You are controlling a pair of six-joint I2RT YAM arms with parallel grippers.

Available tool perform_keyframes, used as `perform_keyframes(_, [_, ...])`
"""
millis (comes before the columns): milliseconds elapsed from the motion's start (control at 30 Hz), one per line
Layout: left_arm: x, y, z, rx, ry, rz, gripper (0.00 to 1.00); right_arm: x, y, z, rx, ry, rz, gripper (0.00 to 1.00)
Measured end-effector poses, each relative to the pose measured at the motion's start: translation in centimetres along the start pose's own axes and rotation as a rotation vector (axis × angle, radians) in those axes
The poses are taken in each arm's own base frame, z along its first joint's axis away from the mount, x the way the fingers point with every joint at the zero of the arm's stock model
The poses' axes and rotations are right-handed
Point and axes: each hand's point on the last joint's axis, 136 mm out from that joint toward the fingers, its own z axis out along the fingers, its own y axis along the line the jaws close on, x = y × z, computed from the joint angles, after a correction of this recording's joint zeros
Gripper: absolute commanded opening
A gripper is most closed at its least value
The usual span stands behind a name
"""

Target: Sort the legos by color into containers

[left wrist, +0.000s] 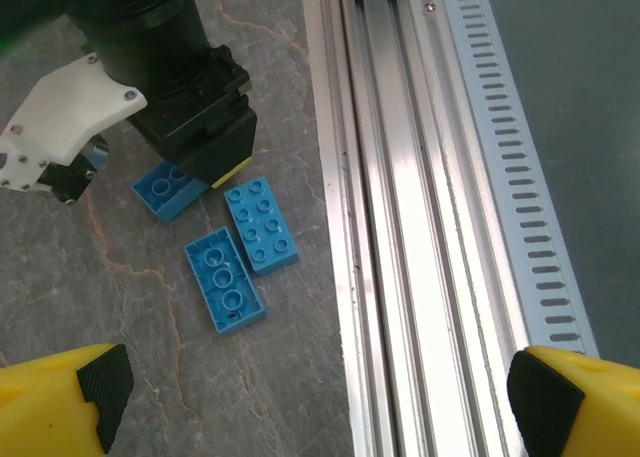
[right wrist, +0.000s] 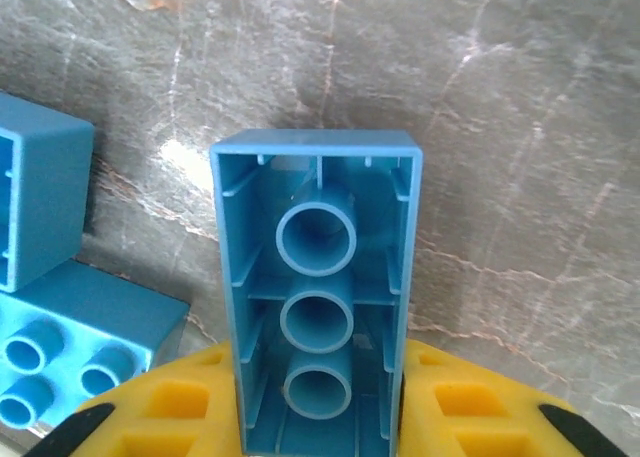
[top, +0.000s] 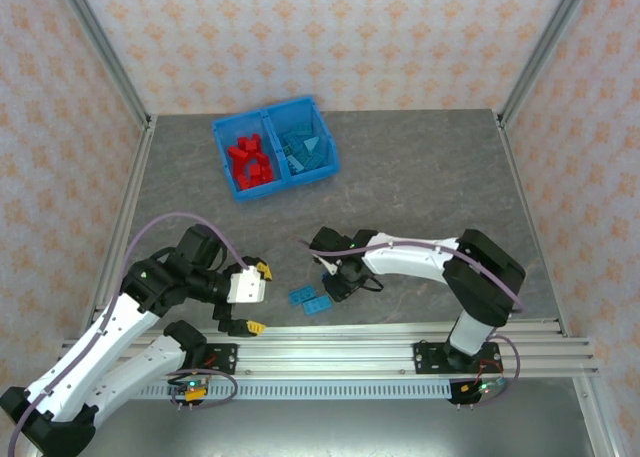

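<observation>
R gripper (top: 338, 282) clamps a light-blue brick (right wrist: 318, 277) down by the table (top: 420, 177), hollow side to its cam. Just beside that hand lie a studs-up brick (left wrist: 262, 225) & an upturned brick (left wrist: 225, 280). L gripper (top: 258, 298), jaws wide, empty, hovers near them. Well beyond both hands, the bin (top: 262, 114): red legos (top: 250, 160) one compartment, blue legos (top: 303, 147) the other. Sorting looks nearly done; approx three blues left to bin.
</observation>
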Motion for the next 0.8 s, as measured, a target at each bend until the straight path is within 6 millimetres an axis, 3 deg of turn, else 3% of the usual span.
perform_keyframes(100, [-0.3,0.3,-0.1,-0.015,-0.013,0.011,1.0,-0.9,0.0,-2.0,-0.006,-0.078,0.015,0.27])
perform_keyframes(200, [-1.1,1.0,-0.3,-0.053,-0.043,-0.017,1.0,-3.4,-0.1,-6.0,-0.045,-0.251,0.071,0.27])
perform_keyframes(300, [-2.4,3.4,-0.9,-0.172,-0.103,-0.131,1.0,-6.6,-1.8,-11.1,-0.085,-0.471,0.18,0.28])
perform_keyframes(400, [-2.4,6.4,-1.6,-0.323,-0.135,-0.342,1.0,-9.9,-4.6,-14.6,-0.081,-0.618,0.285,0.28])
perform_keyframes(500, [-1.3,9.1,-2.6,-0.474,-0.131,-0.572,1.0,-14.3,-6.9,-16.3,-0.051,-0.687,0.343,0.28])
perform_keyframes(600, [-0.7,11.3,-4.4,-0.62,-0.122,-0.719,1.0,-18.8,-8.8,-16.9,-0.041,-0.733,0.373,0.28])
perform_keyframes(800, [-1.1,12.9,-7.7,-0.787,-0.198,-0.844,1.0,-27.4,-13.1,-14.5,-0.017,-0.765,0.424,0.28])
